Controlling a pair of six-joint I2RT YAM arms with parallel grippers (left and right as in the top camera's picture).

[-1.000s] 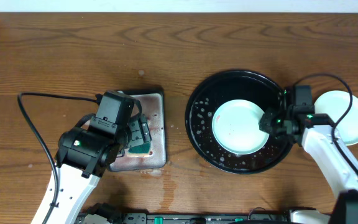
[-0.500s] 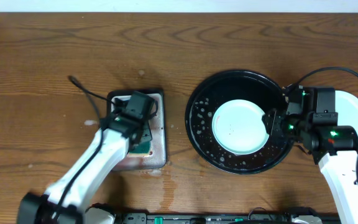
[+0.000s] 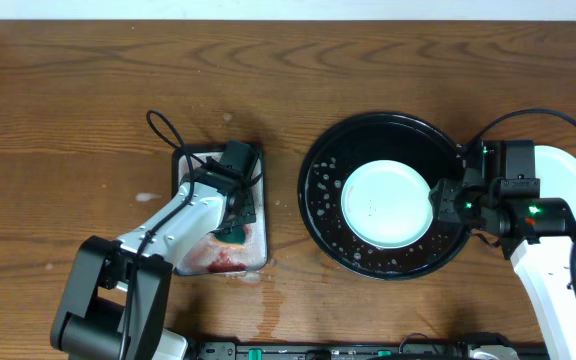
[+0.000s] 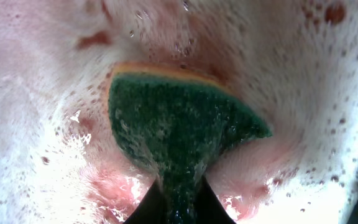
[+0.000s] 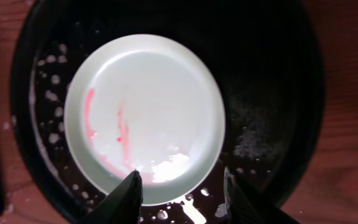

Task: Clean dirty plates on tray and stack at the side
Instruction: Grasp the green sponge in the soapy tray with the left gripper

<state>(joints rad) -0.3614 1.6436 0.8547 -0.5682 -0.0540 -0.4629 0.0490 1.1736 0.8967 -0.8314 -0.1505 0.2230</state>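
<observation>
Left of centre: one small grey tray (image 3: 260, 240) holding pink foam. Left gripper (image 4: 179, 202) is clenched on one teal sponge (image 4: 179, 124) in it. Right of centre: one black tray (image 3: 388, 135) with one pale plate (image 3: 383, 205), red-smeared, in its middle. Right gripper (image 5: 182, 190) is spread open at that plate's right edge. Far right: a second plate (image 3: 573, 180) on bare tabletop (image 3: 68, 100).

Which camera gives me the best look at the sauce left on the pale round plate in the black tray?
The right wrist view: the pale mint-white round plate shows large, with red streaks plain on its left half. Overhead shows it small, streaks barely visible. The left wrist view shows only green sponge and foam.
</observation>
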